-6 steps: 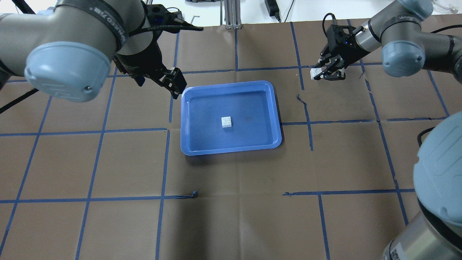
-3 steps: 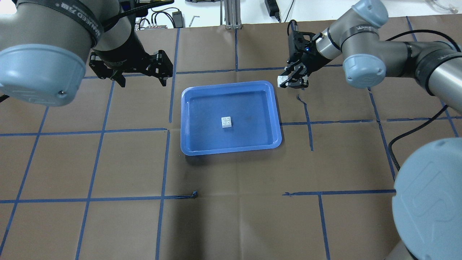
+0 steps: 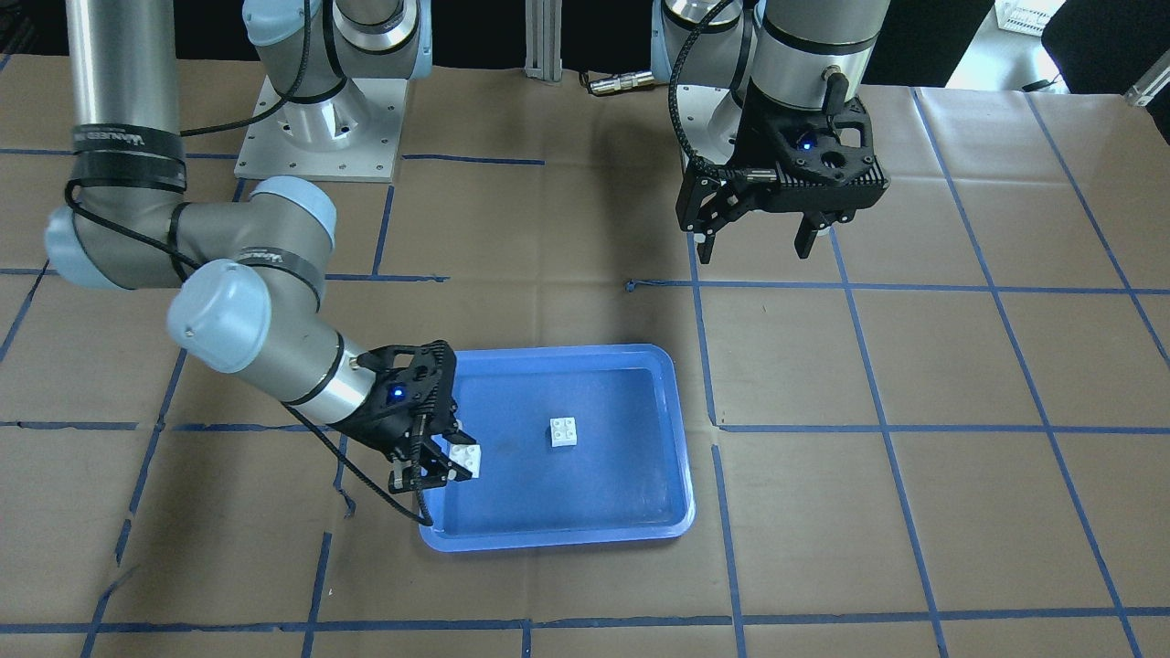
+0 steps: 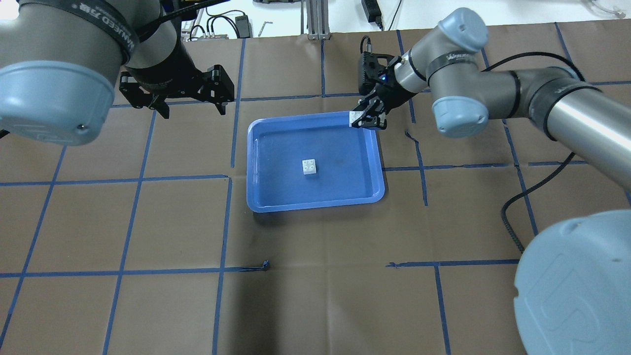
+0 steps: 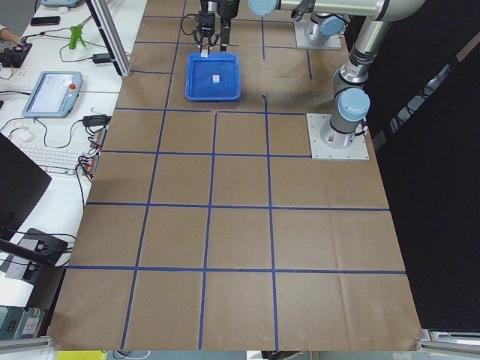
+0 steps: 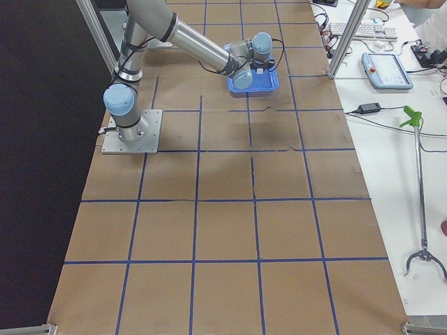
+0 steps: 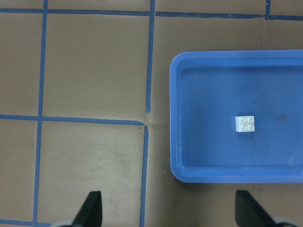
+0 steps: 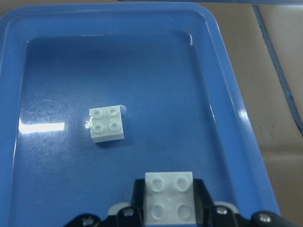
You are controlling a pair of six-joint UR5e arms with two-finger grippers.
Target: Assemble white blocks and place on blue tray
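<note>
Brown paper covers the table (image 4: 315,296), taped off in a blue grid, and the blue tray (image 4: 315,207) sits mid-field. One white block (image 4: 309,167) lies studs-up near the tray's centre, touching nothing else. Over at the tray's one o'clock corner in the overhead view, the right gripper (image 4: 367,119) hangs with its jaws clamped on the second white block (image 4: 355,119), which is studs-up in the wrist camera and well apart from the loose one. Out at ten o'clock from the tray, the left gripper (image 4: 193,111) hovers over bare paper, jaws spread wide and empty.
</note>
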